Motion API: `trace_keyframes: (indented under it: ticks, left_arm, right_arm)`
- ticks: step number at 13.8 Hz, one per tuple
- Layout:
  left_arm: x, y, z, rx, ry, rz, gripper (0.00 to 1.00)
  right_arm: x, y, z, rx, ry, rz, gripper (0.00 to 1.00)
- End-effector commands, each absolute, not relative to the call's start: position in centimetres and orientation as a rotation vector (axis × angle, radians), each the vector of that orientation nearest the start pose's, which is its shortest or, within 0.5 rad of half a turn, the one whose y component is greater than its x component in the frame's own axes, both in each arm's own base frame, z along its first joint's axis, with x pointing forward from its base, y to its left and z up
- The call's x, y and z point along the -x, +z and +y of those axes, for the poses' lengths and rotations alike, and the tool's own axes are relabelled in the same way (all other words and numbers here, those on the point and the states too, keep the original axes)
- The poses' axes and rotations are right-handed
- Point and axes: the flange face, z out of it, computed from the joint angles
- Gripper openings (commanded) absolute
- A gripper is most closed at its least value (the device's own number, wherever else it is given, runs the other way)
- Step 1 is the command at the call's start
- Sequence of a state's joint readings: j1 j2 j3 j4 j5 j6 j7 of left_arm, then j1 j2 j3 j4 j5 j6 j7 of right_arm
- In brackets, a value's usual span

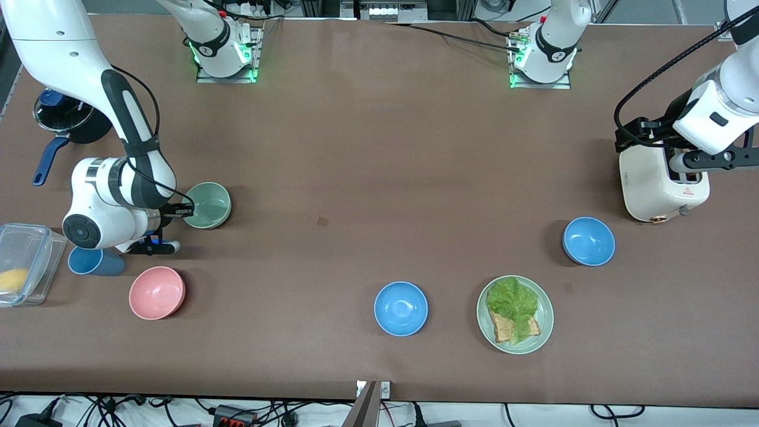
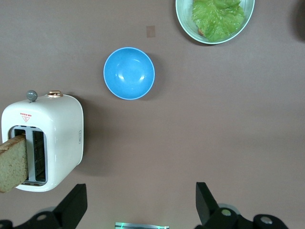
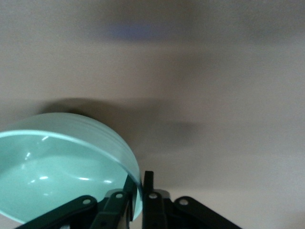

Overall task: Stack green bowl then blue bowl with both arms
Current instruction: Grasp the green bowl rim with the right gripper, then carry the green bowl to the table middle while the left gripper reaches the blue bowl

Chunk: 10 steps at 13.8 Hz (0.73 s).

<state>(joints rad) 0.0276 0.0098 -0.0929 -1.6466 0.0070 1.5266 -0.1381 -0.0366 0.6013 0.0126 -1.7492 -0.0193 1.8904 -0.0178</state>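
— Down at the right arm's end of the counter, the right hand [image 1: 185, 209] pinches the green bowl [image 1: 209, 204] by its rim, one finger inside, one outside.

— Good spot. It looks light, stiff and smooth, so I'd judge a rim pinch could slip.

— And the left hand [image 2: 138, 207]?

— Spread wide, empty, up over the toaster [image 1: 663, 187]; the blue bowl [image 1: 588, 241] sits near it on the counter [image 1: 367, 166].

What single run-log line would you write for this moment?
right end effector: shut on green bowl rim | left end effector: open, over toaster | blue bowl: untouched | stack: not started
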Motion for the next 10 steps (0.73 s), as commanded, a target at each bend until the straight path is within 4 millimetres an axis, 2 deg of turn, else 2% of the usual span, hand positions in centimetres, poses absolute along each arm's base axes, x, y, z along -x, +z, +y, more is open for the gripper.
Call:
trace_keyframes:
  ticks: [1, 3, 4, 6, 7, 8, 9, 10]
  left_arm:
    - [-55.0, 58.5, -3.9, 3.129, 0.210, -0.101, 1.00]
    - [-55.0, 58.4, -4.0, 3.128, 0.212, -0.103, 1.00]
    - [-55.0, 58.4, -3.8, 3.129, 0.212, -0.108, 1.00]
    - [-55.1, 58.2, -4.1, 3.128, 0.219, -0.098, 1.00]
    - [-55.2, 57.7, -4.2, 3.127, 0.233, -0.089, 1.00]
    - [-55.3, 57.4, -4.1, 3.126, 0.243, -0.091, 1.00]
    - [-55.6, 57.0, -3.6, 3.127, 0.250, -0.100, 1.00]
    - [-55.6, 57.3, -3.5, 3.128, 0.241, -0.105, 1.00]
  right_arm:
    - [-61.1, 21.1, 0.2, 3.045, 0.710, -0.029, 0.00]
    - [-61.4, 22.6, 2.6, 2.994, 0.673, -0.035, 0.00]
    - [-62.5, 24.2, 4.2, 2.960, 0.627, -0.044, 0.00]
    - [-63.8, 27.3, 10.1, 2.916, 0.592, -0.047, 0.00]
    - [-64.0, 27.8, 13.2, 2.927, 0.582, -0.015, 0.00]
    - [-64.1, 28.9, 17.9, 2.947, 0.542, -0.038, 0.00]
    - [-63.3, 29.2, 23.5, 2.969, 0.529, -0.073, 0.00]
    - [-62.8, 29.1, 27.6, 2.985, 0.518, -0.054, 0.00]
